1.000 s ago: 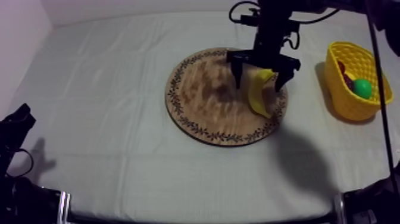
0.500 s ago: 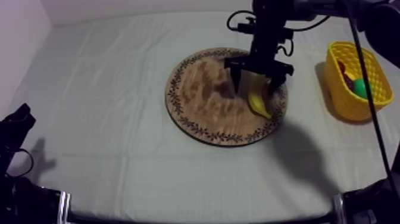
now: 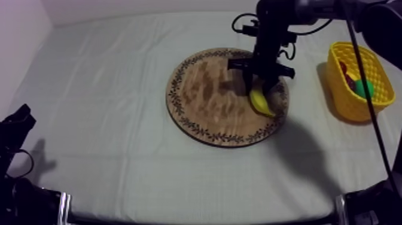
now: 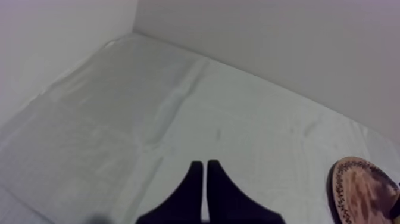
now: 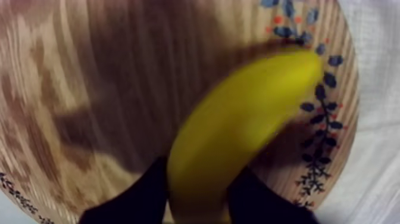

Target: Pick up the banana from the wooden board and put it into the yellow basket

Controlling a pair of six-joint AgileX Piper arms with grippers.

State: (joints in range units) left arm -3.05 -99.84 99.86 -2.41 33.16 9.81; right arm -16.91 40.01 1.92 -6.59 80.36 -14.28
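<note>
Banana [image 3: 263,103]: laid at right edge of wooden board [image 3: 203,99] | right gripper [image 3: 261,88]: jaws closing round banana | left gripper [image 4: 205,173]: jaws pressed together, nothing held | step judged: grasp | next: lift required, then carriage to yellow basket [image 3: 346,99]

A table [image 3: 107,108] under a creased grey-white cloth [image 4: 119,131] stands in a corner of plain pale walls [image 4: 268,53].
</note>
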